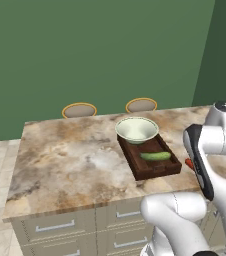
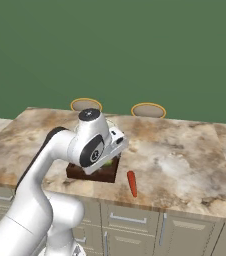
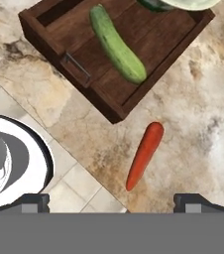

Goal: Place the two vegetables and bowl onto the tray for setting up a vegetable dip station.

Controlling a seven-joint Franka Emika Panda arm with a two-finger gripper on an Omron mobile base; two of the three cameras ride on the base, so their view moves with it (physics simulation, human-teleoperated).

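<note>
The pincer (image 3: 111,201), spread wide and empty, hovers above the carrot (image 3: 144,155), which lies on the table (image 3: 203,124) just beside the tray (image 3: 114,106) holding the cucumber (image 3: 117,44).

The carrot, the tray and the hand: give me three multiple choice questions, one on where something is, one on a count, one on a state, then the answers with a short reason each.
1. Where does the carrot lie?
A. in the bowl
B. on the counter beside the tray
C. on the floor

2. How many of the task's items sit on the tray already?
A. none
B. one
C. two

3. What state is the hand in?
A. open, holding nothing
B. shut on the carrot
C. shut on the cucumber

Answers:
1 B: the hand view shows the carrot on the marble counter, clear of the tray's wall.
2 C: the bowl rests at the tray's far end and the cucumber lies on its floor.
3 A: its tips stand wide apart at the bottom of the hand view, with nothing between them.
</note>
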